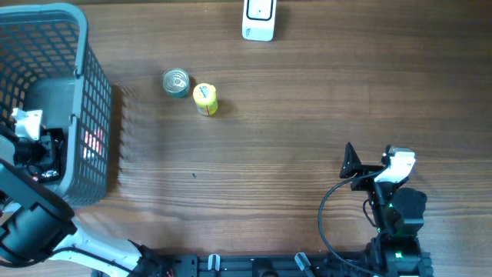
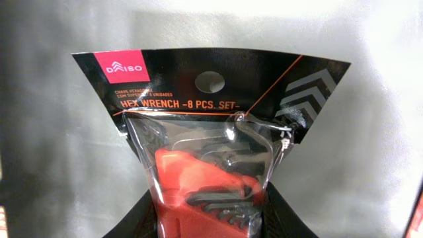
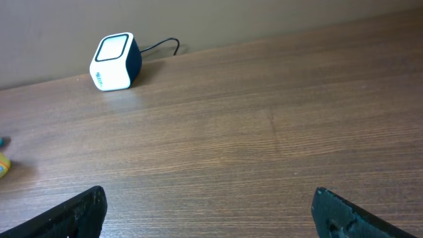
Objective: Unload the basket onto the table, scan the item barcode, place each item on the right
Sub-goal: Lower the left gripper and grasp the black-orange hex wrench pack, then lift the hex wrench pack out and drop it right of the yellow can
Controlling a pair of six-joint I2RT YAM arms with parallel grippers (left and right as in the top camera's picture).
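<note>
Where the item is: hex wrench pack (image 2: 211, 132) sits inside the basket (image 1: 92, 92), far left of the overhead frame, not yet lifted out.
Left fingers (image 2: 135, 225): clamped on the pack's lower end, one each side of the red holder.
Pack axis: long axis runs straight away from the fingers; header card w/ hang hole at the far end, printed front facing the wrist cam.
Barcode: not visible; prob. on the back.
Scanner (image 1: 258, 19): top centre of overhead frame, up and right of the basket, well apart across bare desk (image 1: 307, 115).
Next move, est.: open the left fingers and let go of the pack inside the basket.
Right fingers (image 3: 76, 215): spread apart, empty, lower right, idle.
In the path: can (image 1: 176, 82) and yellow tub (image 1: 205, 99), between basket and scanner.
</note>
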